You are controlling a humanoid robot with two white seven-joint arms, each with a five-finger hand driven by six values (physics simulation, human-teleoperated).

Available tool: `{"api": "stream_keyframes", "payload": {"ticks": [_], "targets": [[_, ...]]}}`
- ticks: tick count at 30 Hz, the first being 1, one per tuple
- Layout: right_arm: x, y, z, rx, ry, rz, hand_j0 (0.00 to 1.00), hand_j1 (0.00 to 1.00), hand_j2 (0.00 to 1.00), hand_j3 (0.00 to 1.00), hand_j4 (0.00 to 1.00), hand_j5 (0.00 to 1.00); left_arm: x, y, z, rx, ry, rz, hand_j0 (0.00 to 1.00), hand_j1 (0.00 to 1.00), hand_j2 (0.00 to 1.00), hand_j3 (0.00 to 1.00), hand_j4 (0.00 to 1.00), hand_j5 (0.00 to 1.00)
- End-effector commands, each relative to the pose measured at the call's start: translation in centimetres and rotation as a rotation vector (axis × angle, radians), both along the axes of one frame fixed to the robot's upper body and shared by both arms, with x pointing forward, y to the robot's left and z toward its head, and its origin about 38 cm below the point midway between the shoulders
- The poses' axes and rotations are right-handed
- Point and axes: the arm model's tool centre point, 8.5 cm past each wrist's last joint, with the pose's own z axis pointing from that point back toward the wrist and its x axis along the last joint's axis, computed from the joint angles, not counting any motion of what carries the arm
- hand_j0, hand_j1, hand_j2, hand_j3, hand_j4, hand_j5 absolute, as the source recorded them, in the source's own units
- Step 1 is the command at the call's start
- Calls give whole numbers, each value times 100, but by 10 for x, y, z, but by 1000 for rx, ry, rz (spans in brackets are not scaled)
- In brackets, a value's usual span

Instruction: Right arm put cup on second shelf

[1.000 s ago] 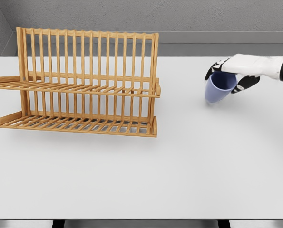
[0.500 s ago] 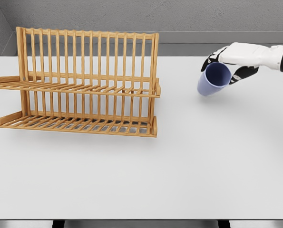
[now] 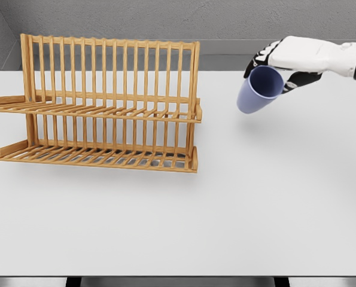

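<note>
A pale blue cup [image 3: 256, 89] hangs tilted above the white table, its mouth turned toward me and up to the right. My right hand [image 3: 274, 67] is shut on its rim, with the arm coming in from the right edge. The wooden two-tier dish rack [image 3: 103, 104] stands at the left. Its upper slatted shelf [image 3: 100, 111] lies well to the left of the cup and somewhat lower. The left arm does not show.
The white table [image 3: 225, 203] spreads across the whole view, with a grey wall behind. The rack's tall back slats [image 3: 112, 69] rise above the upper shelf. The lower shelf [image 3: 100, 158] rests on the table.
My right hand has lifted the cup off the table and carried it up and to the left, toward the rack. The cup has tipped further onto its side.
</note>
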Motion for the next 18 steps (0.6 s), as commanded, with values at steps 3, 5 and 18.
{"api": "stream_keyframes", "payload": {"ticks": [3,5,18], "targets": [[-7,12,10,9,-29,40,60,60,60,60,60,60,0,0,0,0,0,0,100,100,100,100,100,100],[-7,15,13,10,-36,44,60,60,60,60,60,60,0,0,0,0,0,0,100,100,100,100,100,100],[-13,54,35,40,-99,144,60,60,60,60,60,60,0,0,0,0,0,0,100,100,100,100,100,100]]}}
